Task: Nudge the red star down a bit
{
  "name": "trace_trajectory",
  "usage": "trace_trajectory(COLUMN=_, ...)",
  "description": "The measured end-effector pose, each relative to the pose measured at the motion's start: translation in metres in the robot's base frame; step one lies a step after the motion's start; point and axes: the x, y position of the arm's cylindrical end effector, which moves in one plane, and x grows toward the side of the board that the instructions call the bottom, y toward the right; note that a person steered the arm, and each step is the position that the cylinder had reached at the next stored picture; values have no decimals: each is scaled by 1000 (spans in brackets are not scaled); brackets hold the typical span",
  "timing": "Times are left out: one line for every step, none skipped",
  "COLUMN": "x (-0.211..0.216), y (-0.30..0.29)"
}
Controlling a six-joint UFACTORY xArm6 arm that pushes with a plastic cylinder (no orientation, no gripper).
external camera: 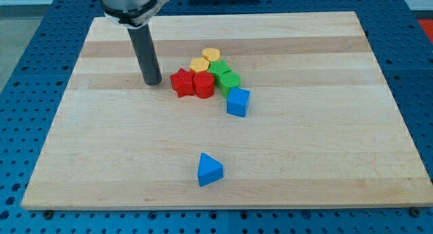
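The red star [180, 82] lies near the middle of the wooden board [101, 153], at the left end of a tight cluster of blocks. It touches a red cylinder-like block [203, 84] on its right. My tip [152, 82] rests on the board just to the left of the red star, a small gap away. The dark rod rises from the tip toward the view's top.
Two yellow blocks [206, 59] and two green blocks [225, 75] sit behind and right of the red ones. A blue block [237, 102] lies lower right of the cluster. A blue triangle [209, 169] lies alone near the view's bottom.
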Motion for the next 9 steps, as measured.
trace_trajectory(x=0, y=4)
trace_trajectory(x=1, y=9)
trace_trajectory(x=2, y=15)
trace_trajectory(x=2, y=17)
trace_trajectory(x=2, y=17)
trace_trajectory(x=2, y=17)
trace_trajectory(x=2, y=18)
trace_trajectory(x=3, y=25)
trace_trajectory(x=3, y=26)
